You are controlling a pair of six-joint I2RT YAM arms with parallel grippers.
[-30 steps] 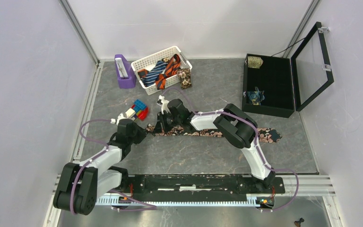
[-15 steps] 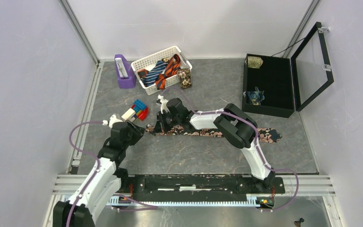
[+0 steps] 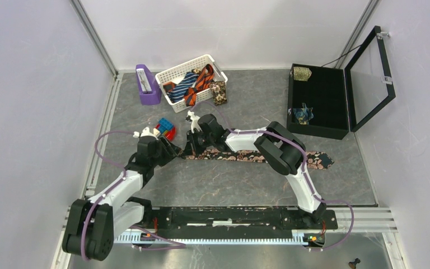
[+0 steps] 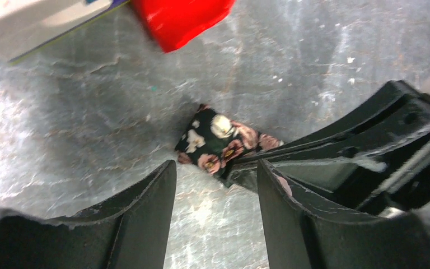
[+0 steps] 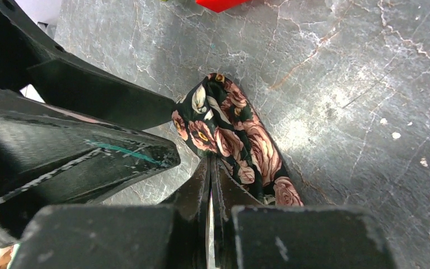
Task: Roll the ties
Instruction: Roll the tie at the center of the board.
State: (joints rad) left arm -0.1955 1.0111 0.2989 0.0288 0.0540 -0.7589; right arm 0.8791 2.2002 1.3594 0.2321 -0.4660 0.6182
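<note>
And there the dark floral tie (image 3: 316,161) lay, flat across the tabletop (image 3: 229,185), running from 3 o'clock to 9 o'clock in the overhead view, with its wide end out at 3 o'clock. At the 9 o'clock end, the right gripper (image 5: 209,163) had its jaws clamped tight on the cloth, pinching it just behind a folded-over tip that bulged ahead of the fingertips. The left gripper (image 4: 215,168) faced it from 9 o'clock with its jaws spread wide. The tie's tip sat just ahead of the gap between them, and neither finger appeared to touch it. Red, blue and white blocks (image 3: 165,128) sat close by, at about 11 o'clock from the two grippers. Further off at 12 o'clock, a white basket (image 3: 182,64) held more ties (image 3: 190,85), striped ones among them. A black case (image 3: 325,95) stood open at 2 o'clock.
</note>
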